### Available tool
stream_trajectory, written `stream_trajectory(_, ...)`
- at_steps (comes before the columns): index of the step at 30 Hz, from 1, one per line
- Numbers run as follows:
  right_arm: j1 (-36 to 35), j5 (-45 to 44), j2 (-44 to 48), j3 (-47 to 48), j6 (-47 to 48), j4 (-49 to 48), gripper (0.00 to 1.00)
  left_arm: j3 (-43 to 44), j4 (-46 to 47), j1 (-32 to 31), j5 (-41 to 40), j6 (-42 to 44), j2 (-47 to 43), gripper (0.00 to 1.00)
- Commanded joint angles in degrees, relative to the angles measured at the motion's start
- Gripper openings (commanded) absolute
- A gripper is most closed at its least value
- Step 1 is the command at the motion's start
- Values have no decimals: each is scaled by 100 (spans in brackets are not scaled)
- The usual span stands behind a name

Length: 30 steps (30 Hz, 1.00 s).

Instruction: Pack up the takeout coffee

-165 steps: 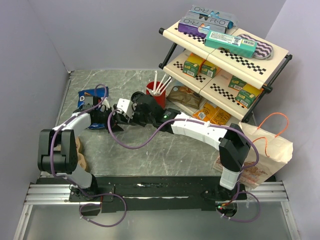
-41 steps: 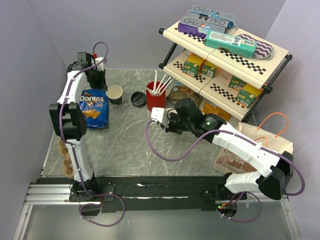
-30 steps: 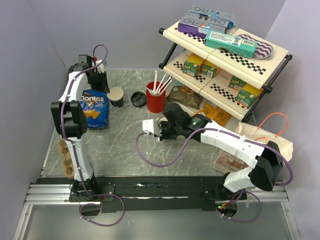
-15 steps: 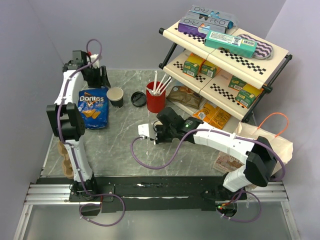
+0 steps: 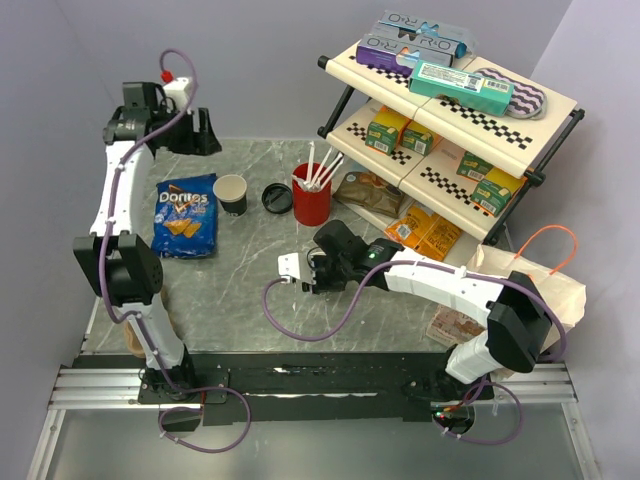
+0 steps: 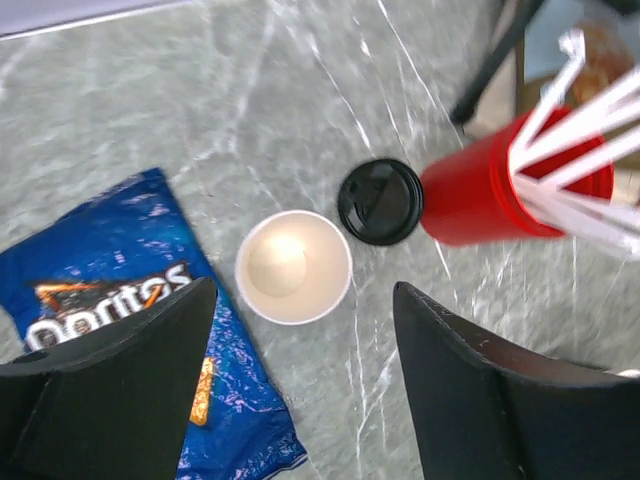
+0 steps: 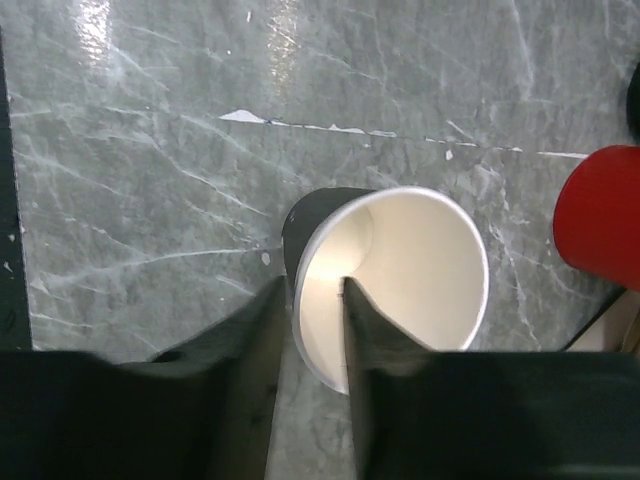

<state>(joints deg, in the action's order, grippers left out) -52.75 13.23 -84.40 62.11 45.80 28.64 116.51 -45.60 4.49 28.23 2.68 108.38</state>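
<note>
A paper coffee cup with a dark sleeve and cream inside stands open at the back left; it also shows in the left wrist view. Its round black lid lies beside it, next to the red straw cup. My left gripper is open and empty, high above that cup. My right gripper is opening at the rim of a second, similar cup, one finger inside and one outside. That cup is hidden under the wrist in the top view.
A blue Doritos bag lies left of the standing cup. A two-tier rack with boxes stands at the back right, with snack packets under it. A paper bag sits at the right edge.
My left arm has lifted up and back to the left, away from the standing cup. My right gripper has moved right and toward the near edge with its cup.
</note>
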Motion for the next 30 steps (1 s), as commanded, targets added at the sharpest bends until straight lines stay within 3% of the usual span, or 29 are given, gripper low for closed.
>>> stream_trajectory(1,-42,250,81,38,-62,-78,40,-277,-1,-421,-71,584,-238,76)
stream_trajectory(6,-25,399,370,381,-203,378,47,-217,218,-835,-265,848,68,73)
stream_trajectory(18,2,514,1303,829,-888,1029,49,1470,-36,-1346,-793,857,1967,53)
stream_trajectory(30,265,513,1444,777,-1091,1064,49,2103,34,-1706,-968,1235,2917,46)
